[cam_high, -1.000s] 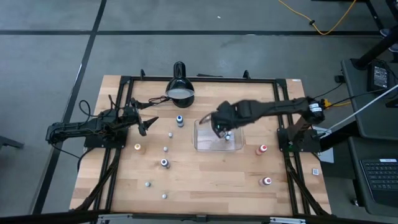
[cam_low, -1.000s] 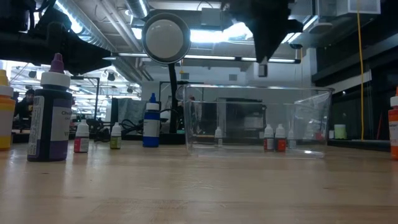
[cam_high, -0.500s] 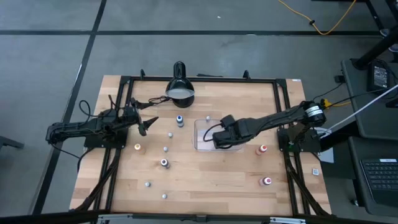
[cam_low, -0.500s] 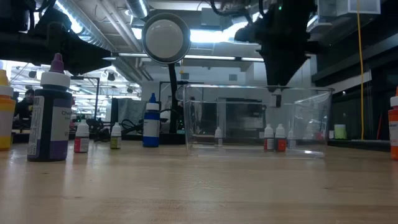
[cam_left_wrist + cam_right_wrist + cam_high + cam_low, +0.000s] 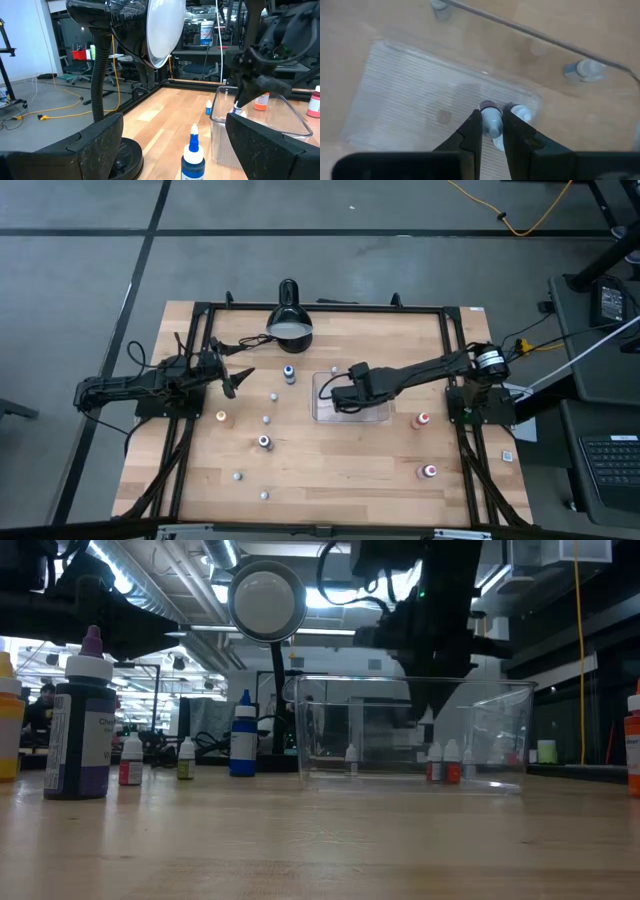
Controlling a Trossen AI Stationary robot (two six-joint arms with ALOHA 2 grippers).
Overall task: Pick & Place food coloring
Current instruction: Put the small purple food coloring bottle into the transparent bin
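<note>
The clear tray point(image 5: 372, 416) stands mid-table, and my right gripper point(image 5: 338, 396) reaches down inside it, shut on a tiny food coloring bottle point(image 5: 491, 121) with a white top and a dark purple lower part. A second small pale bottle point(image 5: 521, 113) lies right beside it, and others stand on the tray floor point(image 5: 442, 763). More bottles stand on the wood: a blue one point(image 5: 289, 373), an orange one point(image 5: 222, 417), a dark one point(image 5: 264, 442) and two red-topped ones point(image 5: 422, 420). My left gripper point(image 5: 236, 379) waits open at the table's left side, touching nothing. My right gripper pinches the tiny bottle by its white cap, just above the purple body point(image 5: 489, 106), between the two fingers point(image 5: 473, 131). It comes from above, slanting down into the tray. Whether the bottle's base rests on the tray floor, I cannot tell.
The black dome lamp point(image 5: 289, 322) stands at the far edge behind the tray and shows large in the left wrist view point(image 5: 150, 30). A big purple-topped bottle point(image 5: 82, 730) stands near the low camera. Small pale bottles point(image 5: 238, 476) dot the near-left wood.
My right gripper has come down from above the tray rim into the tray, carrying the small bottle. The left arm has kept still.
</note>
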